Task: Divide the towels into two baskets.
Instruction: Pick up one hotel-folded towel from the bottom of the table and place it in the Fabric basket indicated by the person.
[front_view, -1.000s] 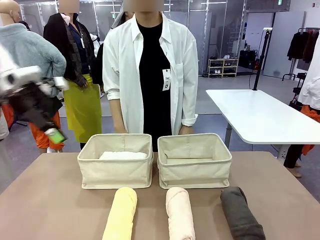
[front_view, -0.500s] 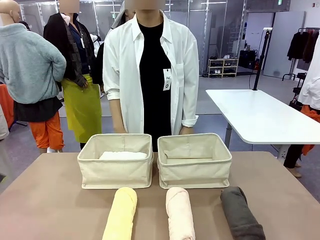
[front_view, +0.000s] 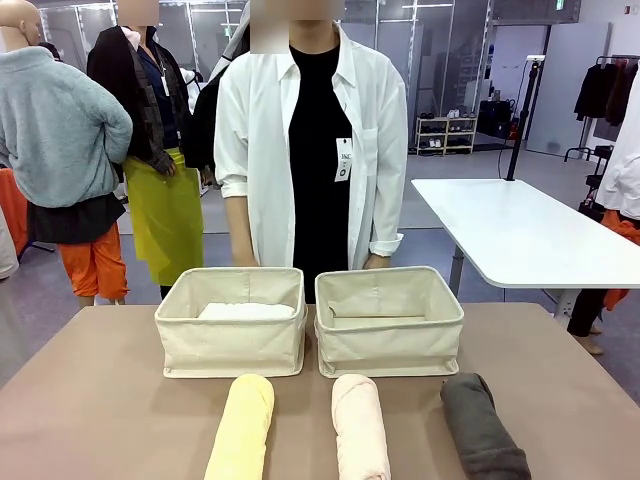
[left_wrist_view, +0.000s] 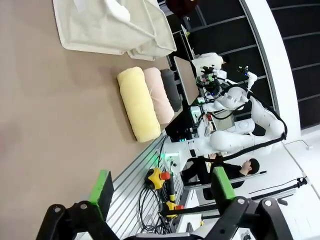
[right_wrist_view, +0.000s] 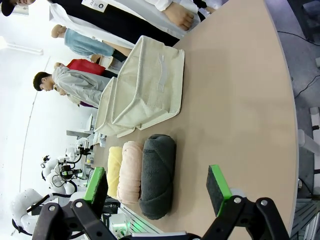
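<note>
four towels (front_view: 243, 425) (front_view: 360, 425) (front_view: 482, 425) (front_view: 245, 311), two baskets (front_view: 231, 345) (front_view: 389, 345)

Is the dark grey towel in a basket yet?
No, the dark grey towel lies on the bare table, on the robot's side of the right basket.

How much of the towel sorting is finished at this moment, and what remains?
Done: the white towel lies in the left basket. In hand: nothing; the left gripper and right gripper are both open and empty. Left: the yellow towel, pink towel and grey towel lie on the table, and the right basket holds no towel.
</note>
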